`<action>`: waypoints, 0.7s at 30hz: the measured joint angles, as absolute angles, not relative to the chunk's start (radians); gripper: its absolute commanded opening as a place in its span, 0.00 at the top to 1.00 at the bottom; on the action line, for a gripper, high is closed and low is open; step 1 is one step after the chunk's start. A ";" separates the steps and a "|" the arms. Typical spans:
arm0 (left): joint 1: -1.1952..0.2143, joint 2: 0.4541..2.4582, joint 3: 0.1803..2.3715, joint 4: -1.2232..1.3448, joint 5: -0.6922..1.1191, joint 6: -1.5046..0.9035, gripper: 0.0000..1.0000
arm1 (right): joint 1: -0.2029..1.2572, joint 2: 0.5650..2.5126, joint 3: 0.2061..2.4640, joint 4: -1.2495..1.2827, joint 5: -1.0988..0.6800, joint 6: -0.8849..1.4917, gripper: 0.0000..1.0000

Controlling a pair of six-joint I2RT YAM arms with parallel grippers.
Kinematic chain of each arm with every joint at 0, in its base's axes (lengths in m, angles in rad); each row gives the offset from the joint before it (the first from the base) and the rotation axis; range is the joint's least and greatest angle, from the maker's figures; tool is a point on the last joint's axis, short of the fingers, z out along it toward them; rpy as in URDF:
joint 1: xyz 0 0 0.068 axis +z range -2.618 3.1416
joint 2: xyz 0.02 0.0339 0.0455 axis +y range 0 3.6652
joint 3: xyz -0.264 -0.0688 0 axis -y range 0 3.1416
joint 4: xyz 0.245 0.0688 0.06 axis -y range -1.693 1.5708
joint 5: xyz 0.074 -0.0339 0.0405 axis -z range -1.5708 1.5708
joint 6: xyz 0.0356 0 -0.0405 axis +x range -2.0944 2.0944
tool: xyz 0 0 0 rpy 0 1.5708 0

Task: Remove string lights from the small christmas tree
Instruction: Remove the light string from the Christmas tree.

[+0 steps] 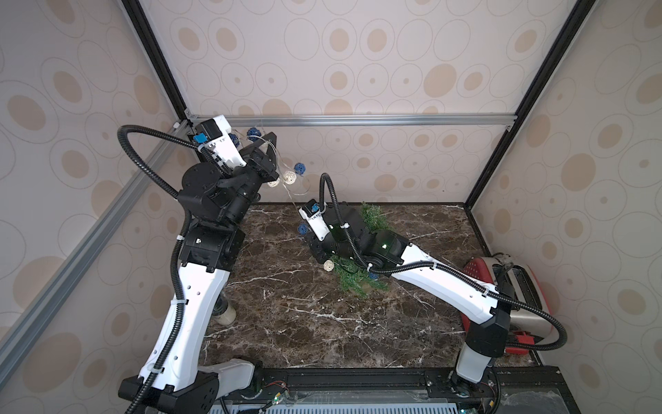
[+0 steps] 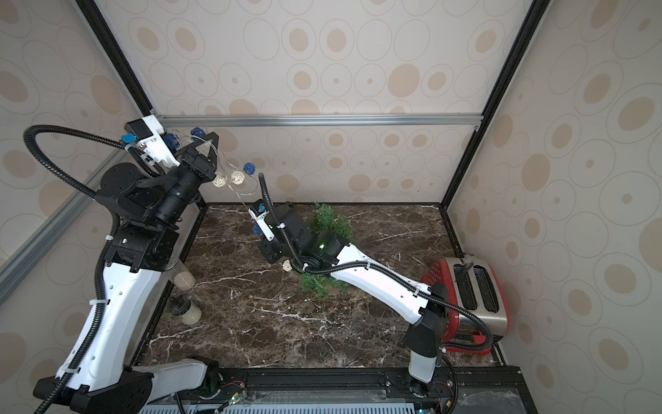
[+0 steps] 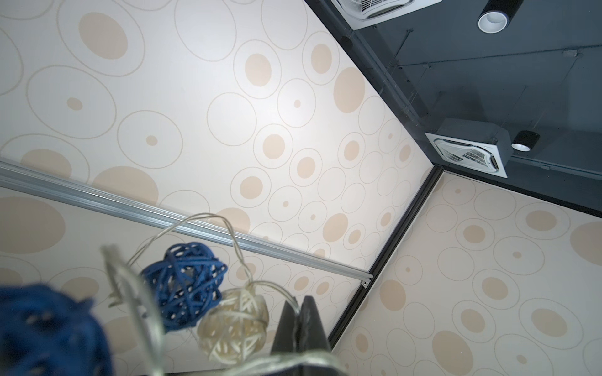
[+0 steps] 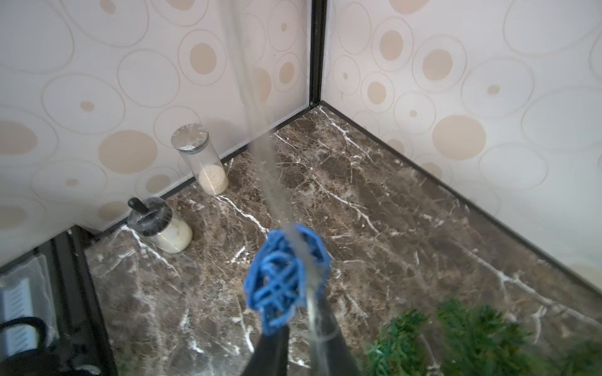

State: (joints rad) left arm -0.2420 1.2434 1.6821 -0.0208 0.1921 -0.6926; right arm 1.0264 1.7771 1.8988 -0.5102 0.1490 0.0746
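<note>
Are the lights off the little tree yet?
Partly. The left tool holds some of the lights high; a cream ball and a blue ball sit against the tree.

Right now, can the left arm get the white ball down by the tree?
Probably not. The left claw is up high, shut on the lights, and would have to let go first. The right arm also lies across the tree, right beside the white ball.
</note>
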 measured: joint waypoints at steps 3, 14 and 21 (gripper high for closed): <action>-0.242 1.244 1.687 -0.024 0.193 -0.693 1.00 | 1.026 1.780 1.923 -0.516 0.150 0.076 1.00; -0.242 1.241 1.686 -0.031 0.202 -0.693 1.00 | 1.026 1.748 1.994 -0.543 0.150 0.060 1.00; -0.242 1.217 1.649 -0.028 0.234 -0.694 1.00 | 1.031 1.639 1.916 -0.566 0.086 0.099 1.00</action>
State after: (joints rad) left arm -0.2420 1.2167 1.6493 -0.0277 0.2337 -0.6941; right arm 1.0313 1.6394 1.9160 -0.5663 0.0864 0.0990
